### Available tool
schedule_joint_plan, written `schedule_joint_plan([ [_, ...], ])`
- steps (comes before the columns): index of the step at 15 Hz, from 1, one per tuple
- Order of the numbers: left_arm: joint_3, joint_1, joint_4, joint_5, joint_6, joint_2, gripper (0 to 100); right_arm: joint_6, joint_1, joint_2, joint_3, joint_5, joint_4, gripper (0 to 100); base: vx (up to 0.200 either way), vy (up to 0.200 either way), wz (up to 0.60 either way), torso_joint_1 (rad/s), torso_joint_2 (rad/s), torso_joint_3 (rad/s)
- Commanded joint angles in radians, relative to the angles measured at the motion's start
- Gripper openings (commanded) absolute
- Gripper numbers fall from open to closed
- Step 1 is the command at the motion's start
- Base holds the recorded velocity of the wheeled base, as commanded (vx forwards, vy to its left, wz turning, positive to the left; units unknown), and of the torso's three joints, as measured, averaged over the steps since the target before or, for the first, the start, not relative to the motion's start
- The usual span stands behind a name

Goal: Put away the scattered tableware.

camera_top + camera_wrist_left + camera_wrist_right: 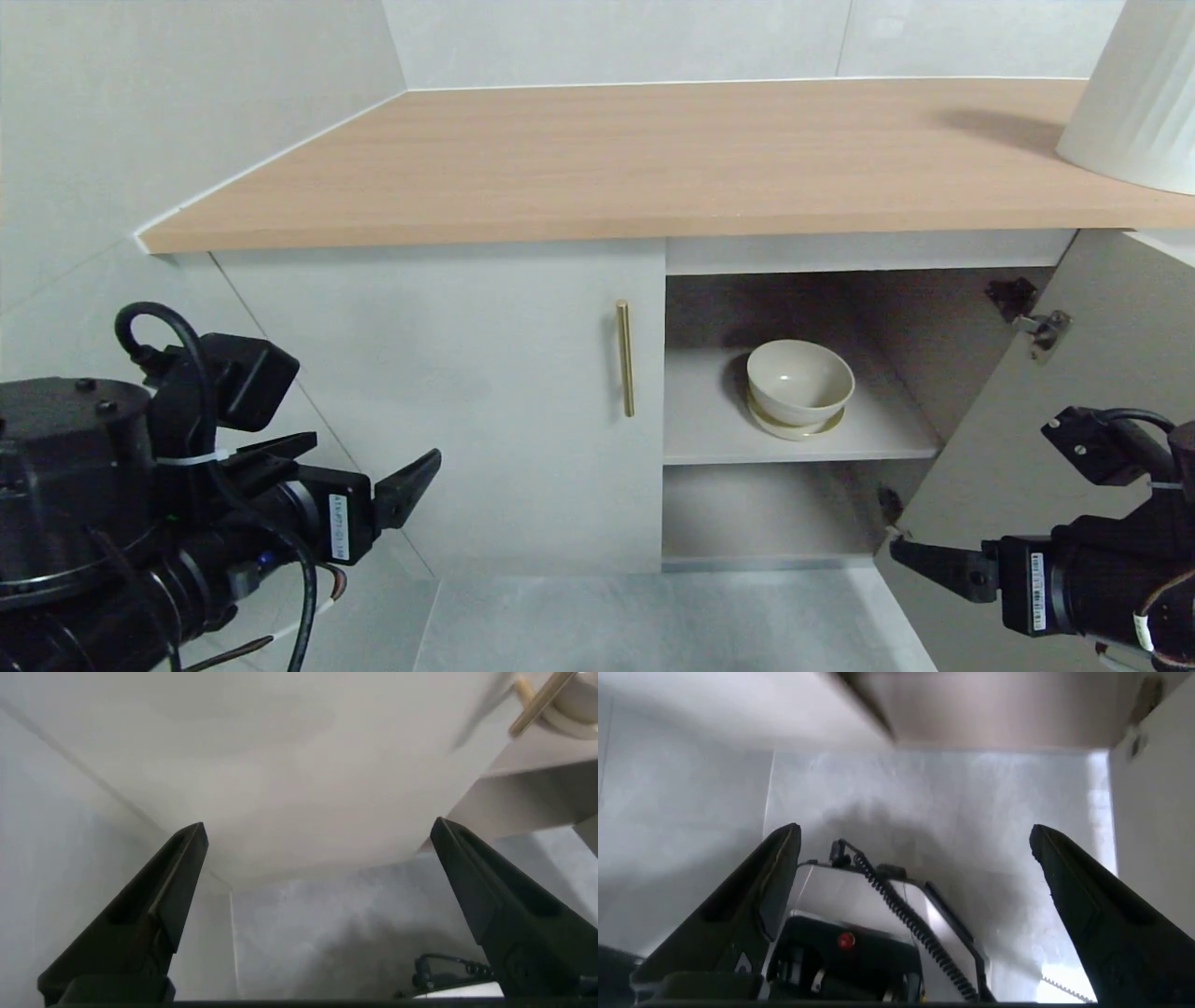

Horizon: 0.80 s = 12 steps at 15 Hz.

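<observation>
A bowl (800,378) sat on a plate (794,429) inside the cabinet (448,401). The left gripper (320,831) and right gripper (915,833) hung released and empty before that cabinet.

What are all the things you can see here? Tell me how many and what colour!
bowl: 1, cream, sitting on the plate inside the open cupboard
plate: 1, cream, under the bowl on the shelf
shelf: 1, grey, inside the open half of the cupboard
closed door: 1, pale grey, left half of the cupboard
handle: 1, gold, upright on the closed door
open door: 1, pale grey, swung out on the right
countertop: 1, wood-brown, on top of the cupboard
ribbed thing: 1, white, on the countertop's right end
left gripper: 1, black, open, low before the closed door
right gripper: 1, black, open, low by the open door
</observation>
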Motion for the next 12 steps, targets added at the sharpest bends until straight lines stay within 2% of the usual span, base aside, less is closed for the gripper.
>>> schedule_joint_plan([
  [1,0.002,-0.001,0.001,0.0,-0.001,0.005,100,0.0,0.005,0.009,0.006,0.003,-0.001,100,-0.2,0.0,0.0,-0.002,0.0,0.007],
  [12,0.008,-0.002,0.001,-0.001,-0.001,0.022,100,0.0,0.007,0.025,0.02,0.009,-0.001,100,-0.2,0.0,0.0,0.002,0.0,0.002],
])
